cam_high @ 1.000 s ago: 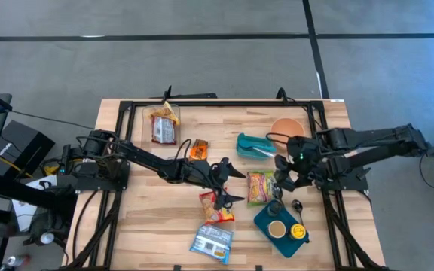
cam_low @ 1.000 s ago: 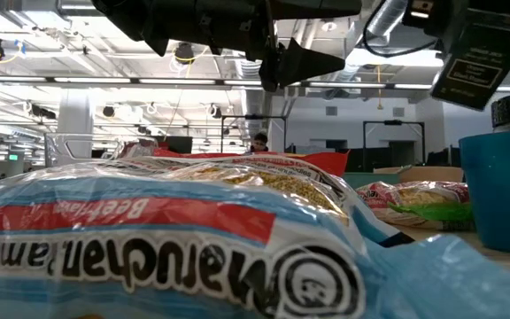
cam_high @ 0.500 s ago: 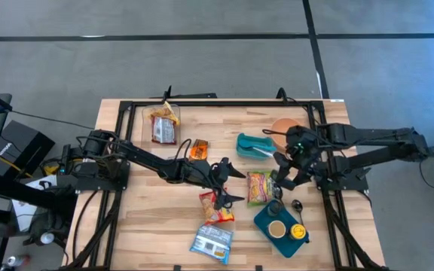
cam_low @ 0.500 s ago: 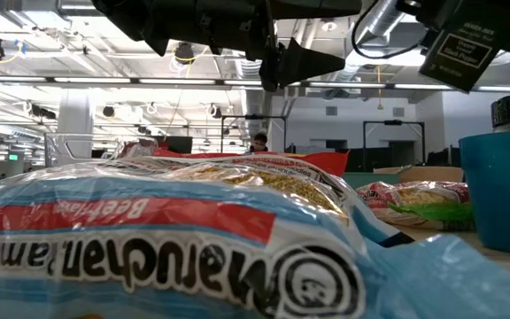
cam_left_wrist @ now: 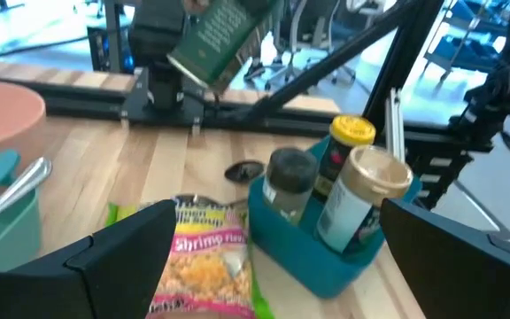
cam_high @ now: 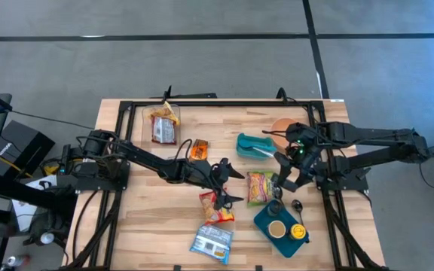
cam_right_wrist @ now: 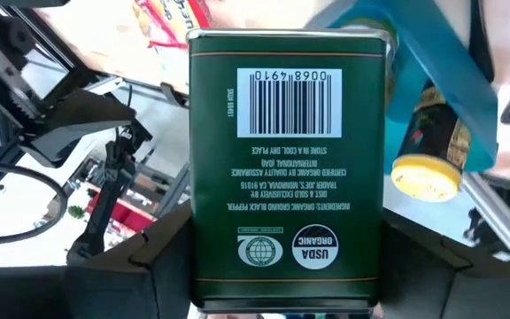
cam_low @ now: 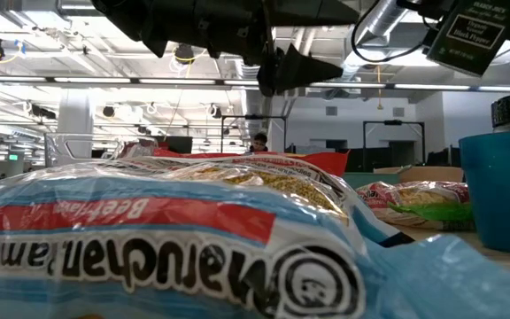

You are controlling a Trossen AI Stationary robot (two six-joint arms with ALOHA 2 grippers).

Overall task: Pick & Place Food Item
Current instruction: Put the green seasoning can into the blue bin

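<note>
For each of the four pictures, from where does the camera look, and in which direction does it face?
High view: above the table, facing straight down; both arms show.
Low view: at table-top height, facing level across a ramen packet; arms overhead.
Left wrist view: on the left arm, facing the blue holder; its own open jaws frame the picture.
Right wrist view: on the right arm, facing the green tin that its jaws hold.
Shared: both wrist views show the green tin and the yellow-lidded jar.

Bare wood (cam_high: 164,218) at the table's front left; right side crowded (teal caddy (cam_high: 266,222), shrimp packet (cam_high: 260,187), teal container (cam_high: 253,145)).
</note>
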